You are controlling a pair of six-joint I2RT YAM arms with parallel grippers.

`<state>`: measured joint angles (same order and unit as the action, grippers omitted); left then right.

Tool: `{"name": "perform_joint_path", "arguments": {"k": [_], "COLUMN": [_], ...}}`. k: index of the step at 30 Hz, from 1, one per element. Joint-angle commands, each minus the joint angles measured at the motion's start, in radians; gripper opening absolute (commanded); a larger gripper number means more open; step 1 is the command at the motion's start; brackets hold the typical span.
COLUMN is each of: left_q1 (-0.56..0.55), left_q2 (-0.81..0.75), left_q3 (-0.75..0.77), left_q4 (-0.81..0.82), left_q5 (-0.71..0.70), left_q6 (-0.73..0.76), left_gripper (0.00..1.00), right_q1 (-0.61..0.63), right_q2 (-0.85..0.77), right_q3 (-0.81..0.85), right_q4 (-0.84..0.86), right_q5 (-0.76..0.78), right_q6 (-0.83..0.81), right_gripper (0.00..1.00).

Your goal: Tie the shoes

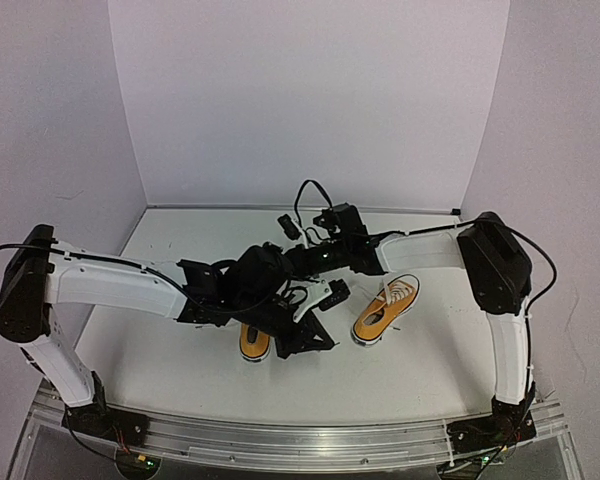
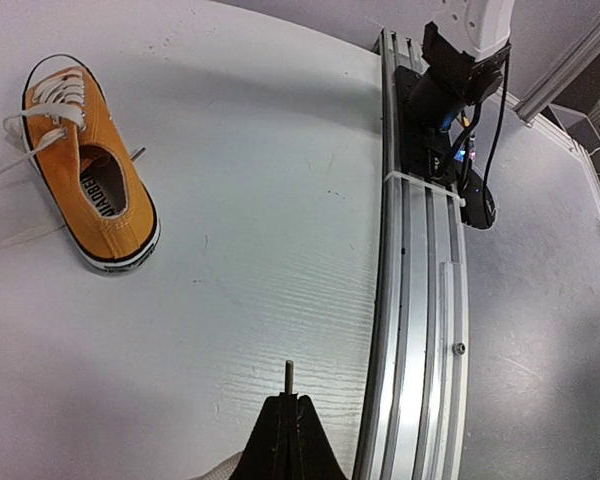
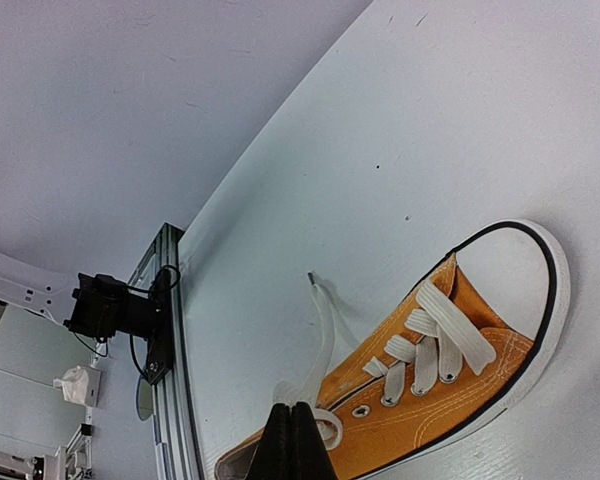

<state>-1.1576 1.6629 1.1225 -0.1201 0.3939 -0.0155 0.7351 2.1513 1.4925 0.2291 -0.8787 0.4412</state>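
Two orange-yellow shoes lie on the white table. The left shoe is half hidden under both arms; the right shoe lies free beside it. My left gripper is shut on a white lace end, and its metal tip sticks out past the jaws. The free shoe lies far off at the upper left of that view, laces loose. My right gripper is shut on a white lace by the top eyelets of the left shoe. It sits over that shoe in the top view.
An aluminium rail runs along the table's near edge, also in the top view. The right arm's base and the left arm's base stand on it. White walls enclose the back and sides.
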Motion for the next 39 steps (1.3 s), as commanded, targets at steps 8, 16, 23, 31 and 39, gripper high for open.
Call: {"name": "perform_joint_path", "arguments": {"k": [8, 16, 23, 31, 39], "left_q1": [0.061, 0.062, 0.089, 0.216, 0.323], "left_q2": [0.035, 0.04, -0.119, -0.5, -0.65], "left_q3": [-0.049, -0.035, -0.14, -0.469, -0.545], "left_q4": [0.152, 0.137, 0.185, 0.369, 0.083], "left_q5": [-0.04, -0.08, -0.128, -0.387, -0.717], "left_q6": [0.03, 0.033, -0.025, -0.234, -0.443], "left_gripper": [0.04, 0.47, 0.64, 0.67, 0.68], "right_q1": [-0.005, -0.005, 0.0, 0.053, 0.117], "right_q2": [0.023, 0.034, 0.038, 0.094, 0.182], "right_q3": [0.043, 0.037, 0.046, 0.131, 0.227], "right_q4": [0.068, 0.08, 0.084, 0.086, 0.083], "right_q5": [-0.065, -0.078, -0.083, -0.083, -0.058], "right_q6": [-0.018, -0.009, -0.001, 0.036, 0.077], "right_gripper": [0.0, 0.0, 0.0, 0.0, 0.0]}}
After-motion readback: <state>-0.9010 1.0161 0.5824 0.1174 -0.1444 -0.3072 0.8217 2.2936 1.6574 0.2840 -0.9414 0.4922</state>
